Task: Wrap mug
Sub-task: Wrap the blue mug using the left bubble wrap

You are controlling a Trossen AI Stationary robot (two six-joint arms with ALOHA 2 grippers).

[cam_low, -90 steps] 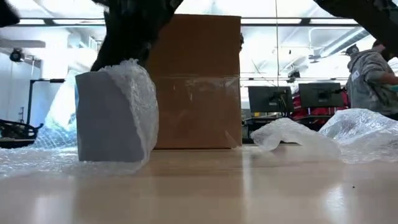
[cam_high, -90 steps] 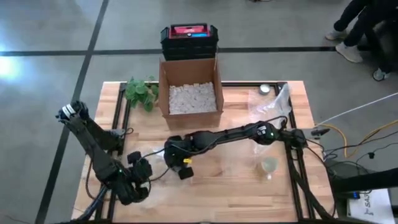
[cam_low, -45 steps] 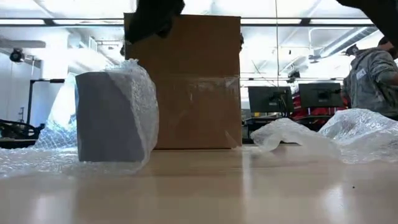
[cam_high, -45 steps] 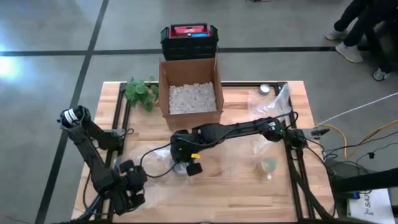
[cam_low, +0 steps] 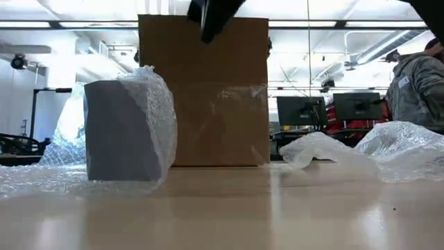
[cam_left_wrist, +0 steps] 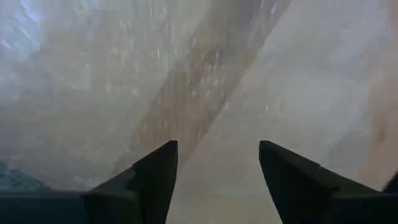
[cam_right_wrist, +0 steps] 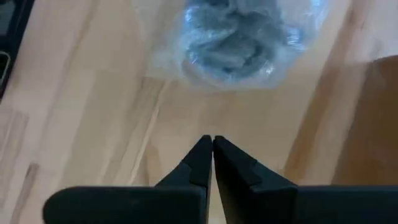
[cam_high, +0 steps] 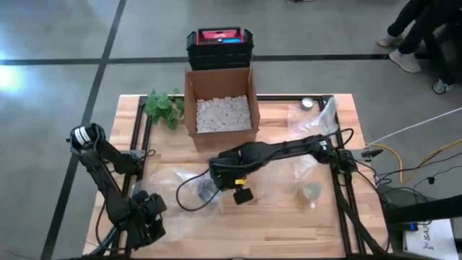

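1. Mug (cam_low: 118, 132): upright on the table (cam_high: 278, 224) in front of the cardboard box (cam_high: 220, 108), toward the box's left front corner; partly cloaked in bubble wrap (cam_low: 161, 111), with the grey side facing the low camera bare.
2. Right gripper (cam_right_wrist: 212, 142): pinched closed on nothing, hovering above the table in front of the box, just beside the mug and clear of it.
3. Left gripper (cam_left_wrist: 217, 155): fingers spread and empty, poised over the flat skirt of wrap well in front of the box, toward the table's near-left corner.
4. Step in hand, as judged: closing the loose wrap over the uncovered side of the mug.
5. To do it well: open the right fingers before descending; take the free edge of the sheet rather than the mug itself; pinch a fold, not a single layer, since the film looks slippery.
6. Draw the edge up and across the bare face, away from the box, keeping the pull low so the mug does not tip.
7. Pin the skirt with the left gripper to stop the bundle sliding.
8. Spare wrap (cam_low: 326, 153): lying to the box's right, well apart; not needed.
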